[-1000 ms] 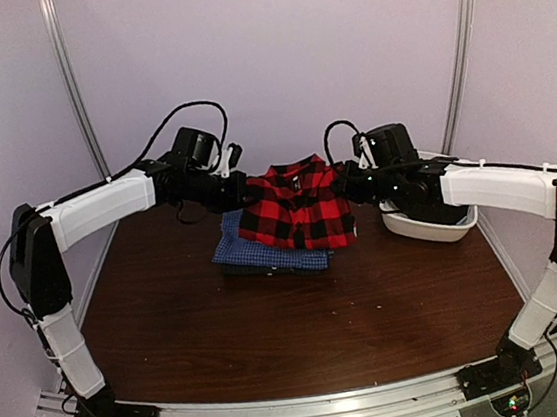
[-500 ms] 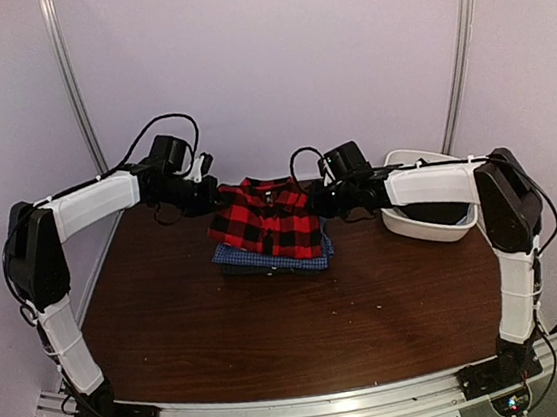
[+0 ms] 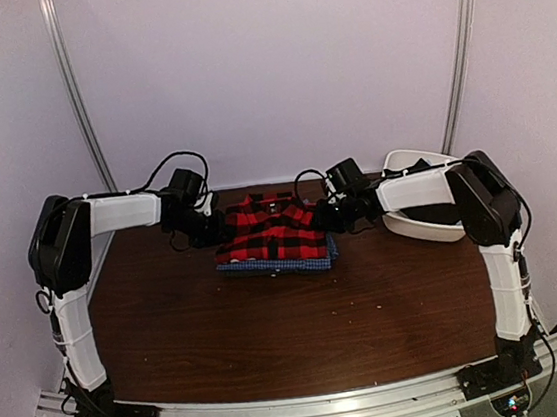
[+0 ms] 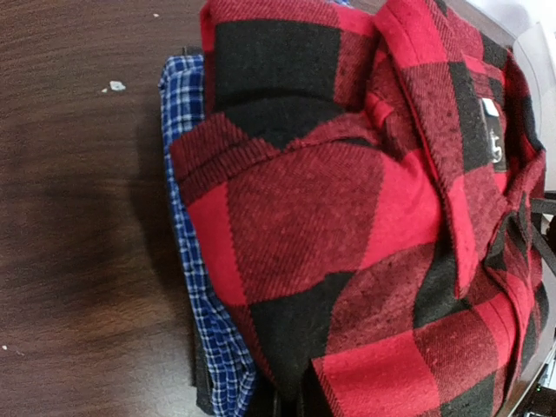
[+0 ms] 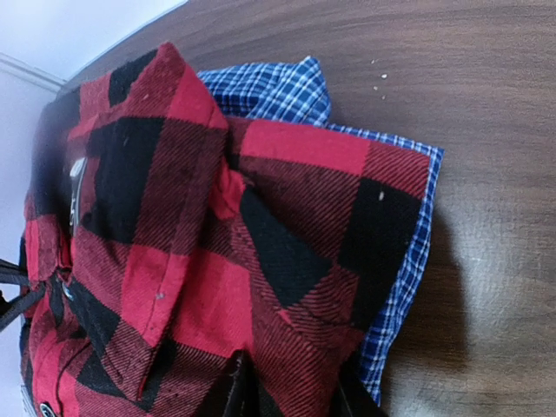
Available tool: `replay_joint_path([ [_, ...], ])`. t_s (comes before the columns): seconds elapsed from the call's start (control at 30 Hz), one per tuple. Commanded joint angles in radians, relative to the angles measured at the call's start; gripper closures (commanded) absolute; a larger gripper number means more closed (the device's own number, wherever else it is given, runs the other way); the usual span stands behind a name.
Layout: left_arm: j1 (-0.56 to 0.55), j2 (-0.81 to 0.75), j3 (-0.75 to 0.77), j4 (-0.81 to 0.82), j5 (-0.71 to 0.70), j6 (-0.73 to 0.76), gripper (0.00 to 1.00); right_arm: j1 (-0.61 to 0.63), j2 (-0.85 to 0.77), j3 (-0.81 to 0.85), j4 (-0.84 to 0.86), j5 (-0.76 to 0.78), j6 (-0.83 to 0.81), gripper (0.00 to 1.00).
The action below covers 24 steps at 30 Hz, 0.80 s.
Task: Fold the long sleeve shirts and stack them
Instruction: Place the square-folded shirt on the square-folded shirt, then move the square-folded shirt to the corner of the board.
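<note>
- The red-and-black plaid shirt [image 3: 271, 231] lies folded on top of the blue check shirt [image 3: 283, 265]. The stack sits toward 12 o'clock on the table [image 3: 273, 340], and blue shows as a thin border along the plaid's 6 o'clock edge.
- The step in hand, as I judge it, is setting the plaid down on the blue and letting go, which would leave the task close to done.
- To do it well, release each side only once the cloth rests flat, and open wide enough that no hem snags on a fingertip. Then draw each arm straight out and low, toward 9 and 3 o'clock, so the top fold is not dragged off or flipped open.
- The collar side looks bunched in both wrist views. A light press could settle it, but a tug risks shifting the blue shirt beneath.
- The left gripper [image 3: 213, 232] sits at the stack's 9 o'clock edge with its fingers pressed together. The plaid hem runs right to them, so I judge that it pinches that hem.
- The right gripper [image 3: 331, 219] sits at 3 o'clock. Its fingers [image 5: 234, 389] are spread a little, and plaid lies between them, not clamped as far as I can tell.
- Both arms reach far forward and low, forearms nearly level and turned inward toward each other, wrists close to the table. The white basin [image 3: 442, 232] lies just beyond the right forearm, at the stack's 3 o'clock.
</note>
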Motion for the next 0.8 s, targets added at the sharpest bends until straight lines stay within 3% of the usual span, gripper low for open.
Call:
replay_joint_path([
  [0.0, 0.012, -0.021, -0.046, 0.042, -0.081, -0.038, 0.85, -0.019, -0.014, 0.045, -0.091, 0.043, -0.074, 0.61],
  [0.27, 0.012, -0.105, -0.075, 0.052, -0.138, -0.053, 0.54, -0.009, -0.158, 0.028, -0.177, 0.124, -0.157, 0.44],
  [0.43, 0.012, -0.178, -0.086, 0.044, -0.169, -0.051, 0.38, 0.039, -0.269, -0.005, -0.2, 0.173, -0.19, 0.27],
  [0.67, 0.012, -0.297, -0.181, 0.086, -0.162, -0.065, 0.15, 0.171, -0.343, -0.017, -0.216, 0.176, -0.203, 0.04],
  [0.77, 0.013, -0.359, -0.236, 0.098, -0.168, -0.074, 0.09, 0.239, -0.339, -0.003, -0.21, 0.165, -0.193, 0.01],
])
